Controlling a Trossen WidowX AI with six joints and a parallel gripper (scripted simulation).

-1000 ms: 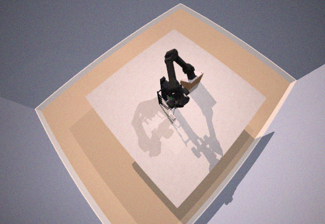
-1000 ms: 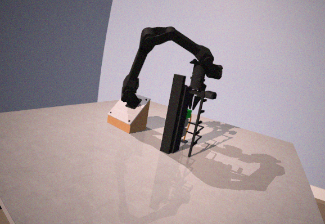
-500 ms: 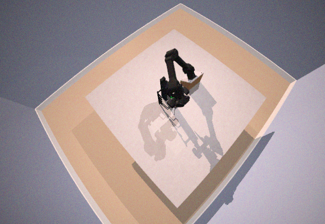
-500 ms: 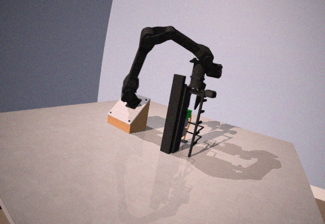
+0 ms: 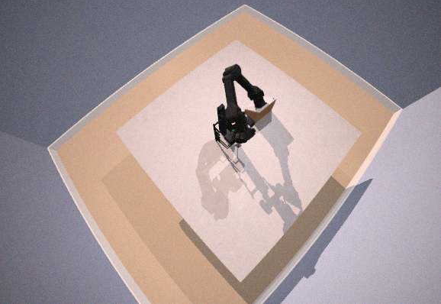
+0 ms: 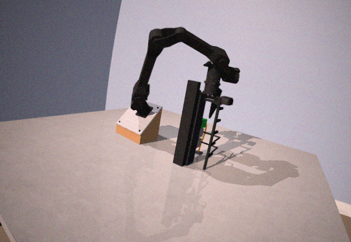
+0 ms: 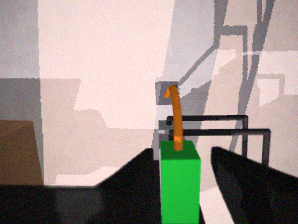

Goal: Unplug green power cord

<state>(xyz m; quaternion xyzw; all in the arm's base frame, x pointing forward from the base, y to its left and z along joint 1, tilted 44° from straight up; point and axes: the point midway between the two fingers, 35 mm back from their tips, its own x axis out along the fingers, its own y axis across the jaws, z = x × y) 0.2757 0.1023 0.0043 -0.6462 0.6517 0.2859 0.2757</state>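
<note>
The green plug (image 5: 233,130) (image 6: 204,123) (image 7: 180,187) is beside the face of the upright black power strip (image 6: 195,140); whether its prongs are in a socket is hidden. Its orange cord (image 6: 203,139) (image 7: 177,117) runs down from the plug toward a small grey box (image 6: 198,152) (image 7: 160,93) near the table. My gripper (image 7: 181,155) is partly open, with one dark finger on each side of the plug in the wrist view. A gap shows between the plug and the right finger. In the exterior view, the visible fingertip is just above the plug.
A tall black panel (image 6: 186,124) stands against the strip. A thin black rod frame (image 6: 210,148) (image 7: 257,131) with several hooks stands close beside the cord. A wooden wedge with a white sloped top (image 5: 263,112) (image 6: 150,130) stands under the arm's base.
</note>
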